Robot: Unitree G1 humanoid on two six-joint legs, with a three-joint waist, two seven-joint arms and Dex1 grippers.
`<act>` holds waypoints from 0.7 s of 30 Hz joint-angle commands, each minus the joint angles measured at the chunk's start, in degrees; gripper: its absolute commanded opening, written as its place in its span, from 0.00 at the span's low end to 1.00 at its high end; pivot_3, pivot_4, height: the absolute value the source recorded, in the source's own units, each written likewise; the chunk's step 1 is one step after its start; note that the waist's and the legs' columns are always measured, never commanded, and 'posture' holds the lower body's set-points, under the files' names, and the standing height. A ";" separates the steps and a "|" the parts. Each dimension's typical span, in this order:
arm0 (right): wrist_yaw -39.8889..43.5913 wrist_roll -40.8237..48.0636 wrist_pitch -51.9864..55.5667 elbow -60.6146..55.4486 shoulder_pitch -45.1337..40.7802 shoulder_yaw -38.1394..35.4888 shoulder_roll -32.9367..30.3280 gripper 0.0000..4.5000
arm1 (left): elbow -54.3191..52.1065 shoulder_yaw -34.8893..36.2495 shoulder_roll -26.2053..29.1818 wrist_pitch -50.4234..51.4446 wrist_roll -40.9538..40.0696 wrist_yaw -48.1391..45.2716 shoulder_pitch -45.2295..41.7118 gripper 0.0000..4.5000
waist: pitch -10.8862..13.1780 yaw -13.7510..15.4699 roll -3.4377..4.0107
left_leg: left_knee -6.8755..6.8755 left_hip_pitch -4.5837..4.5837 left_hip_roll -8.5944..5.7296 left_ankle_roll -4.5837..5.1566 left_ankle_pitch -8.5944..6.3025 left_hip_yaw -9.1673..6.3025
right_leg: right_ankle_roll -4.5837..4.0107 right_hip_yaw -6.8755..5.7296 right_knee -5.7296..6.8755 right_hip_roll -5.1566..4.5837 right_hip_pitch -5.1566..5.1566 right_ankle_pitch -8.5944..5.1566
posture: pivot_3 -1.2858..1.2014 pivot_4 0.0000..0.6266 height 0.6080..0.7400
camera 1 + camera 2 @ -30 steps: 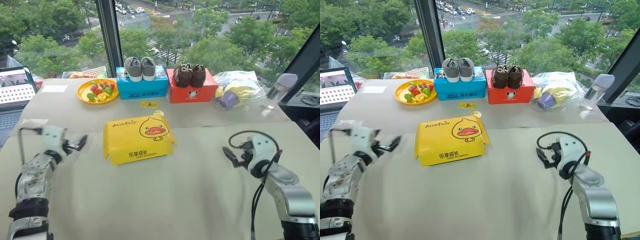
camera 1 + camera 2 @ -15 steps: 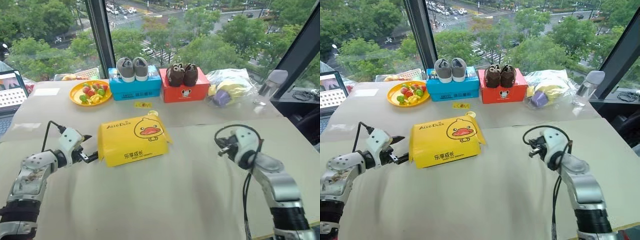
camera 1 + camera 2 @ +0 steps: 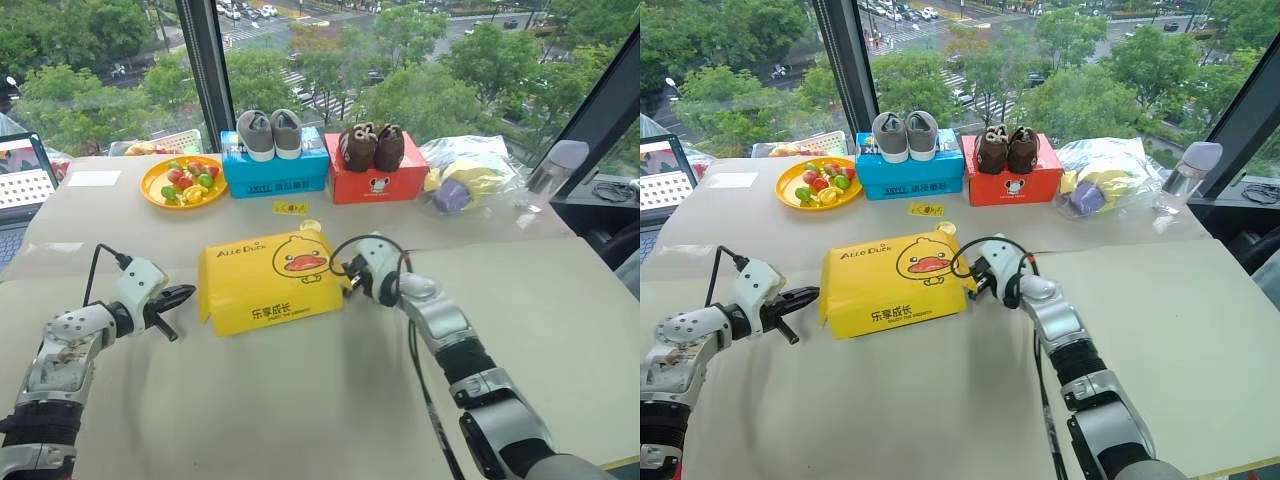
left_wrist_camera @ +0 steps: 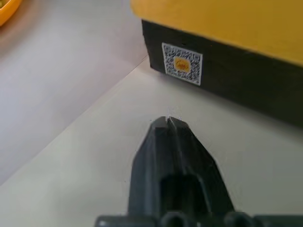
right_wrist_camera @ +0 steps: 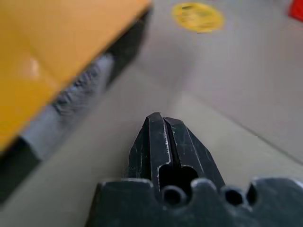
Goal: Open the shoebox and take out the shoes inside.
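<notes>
- Left wrist view first: the left gripper (image 4: 169,124) has its two black fingers pressed together, nothing between them, tips pointing at the black side wall of the flat cardboard shoebox with the yellow duck lid (image 3: 270,282), just short of it and not touching.
- On that black wall, right ahead of the closed tips, sits a small white square code sticker (image 4: 182,64).
- Head view now: the shoebox lies lid-on in the middle of the beige cloth-covered table (image 3: 300,400), squarely between the two grippers, left one off one end, right one at the other.
- Right gripper (image 3: 347,268) is tucked in at the box's far end, jaws shut tight with nothing held, tips right beside the box's corner; whether they actually touch it, I can't tell.
- Right wrist view: yellow lid and dark side run alongside the closed fingers (image 5: 163,137), and a small round yellow sticker (image 5: 198,16) lies on the cloth beyond the tips.
- Well beyond both grippers, by the window: a blue cardboard box (image 3: 276,172) with a grey pair of shoes (image 3: 273,133) on top, and beside it a red cardboard box (image 3: 377,180) carrying a brown pair of shoes (image 3: 372,146).
- Past the left gripper, a round yellow plate of colourful fruit (image 3: 183,181); past the right one, a clear plastic bag with a yellow and purple toy (image 3: 468,183).
- No green shoes on show; the lid is down.
</notes>
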 commanded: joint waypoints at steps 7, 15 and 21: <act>4.44 -0.92 -0.49 -5.61 -0.19 1.80 0.63 0.00 | -16.10 -8.33 -2.14 5.88 -1.62 -6.05 3.12 0.00 | 0.06 0.26 0.09 | 0.02 -0.03 -0.01 -0.02 0.00 -0.05 | 0.02 -0.16 0.00 -0.07 0.01 0.01 | 0.52 0.24 0.93; 9.94 0.12 6.46 -21.96 5.17 4.15 -3.43 0.00 | -15.90 -10.72 -3.20 5.27 -0.27 -8.32 0.18 0.00 | 0.09 0.37 0.19 | 0.04 0.06 -0.02 -0.10 0.05 -0.07 | 0.00 -0.14 0.02 -0.05 0.03 0.00 | 0.52 0.24 0.93; 12.38 1.74 15.92 -40.80 15.54 4.99 -10.18 0.00 | -18.91 -13.11 -2.92 4.12 0.15 -12.70 0.97 0.00 | 0.08 0.41 0.22 | 0.08 0.03 -0.05 -0.03 0.01 -0.11 | 0.02 -0.14 0.00 -0.05 0.06 -0.01 | 0.52 0.24 0.93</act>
